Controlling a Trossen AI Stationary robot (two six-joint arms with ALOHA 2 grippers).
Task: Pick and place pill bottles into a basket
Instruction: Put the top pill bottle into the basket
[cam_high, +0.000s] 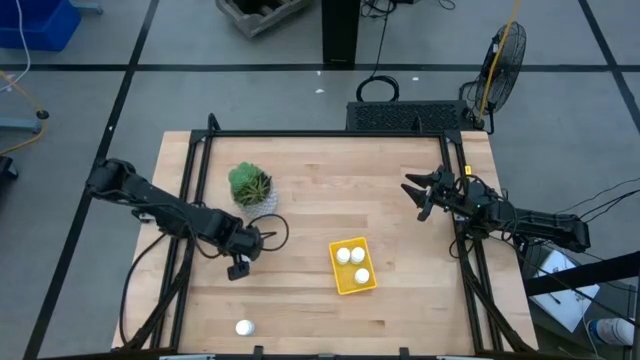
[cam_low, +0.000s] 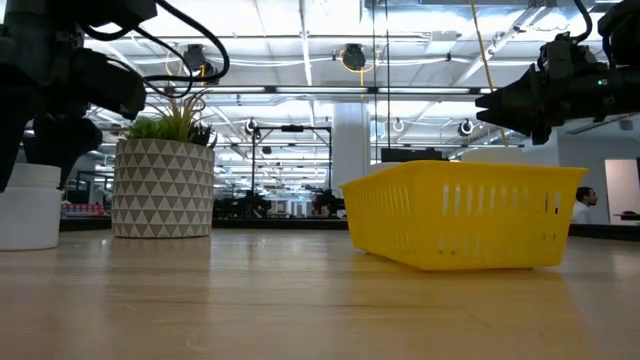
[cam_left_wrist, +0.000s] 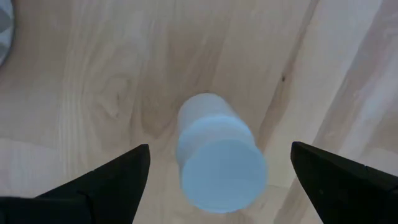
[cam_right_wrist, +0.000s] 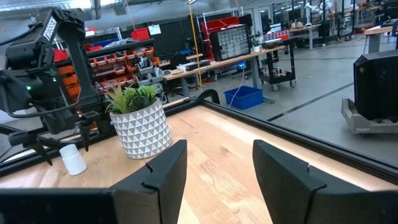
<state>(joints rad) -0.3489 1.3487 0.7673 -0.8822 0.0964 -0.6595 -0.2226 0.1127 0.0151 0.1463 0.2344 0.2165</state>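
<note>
Your surface (cam_high: 400, 220): wooden, framed in black. Yellow basket (cam_high: 352, 266): near centre, three pill bottles (cam_high: 350, 256) inside. Potted plant (cam_high: 251, 188): beside the left arm. Left gripper (cam_left_wrist: 221, 163): fingers wide, hanging over one upright bottle (cam_left_wrist: 217, 155). Right gripper (cam_high: 418, 194): raised at the right edge, fingers apart. Lone bottle (cam_high: 244, 327): near front edge.

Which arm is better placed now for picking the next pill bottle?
Left. The left gripper hangs open directly over a pill bottle, fingers on both sides. The right gripper waits far away.
</note>
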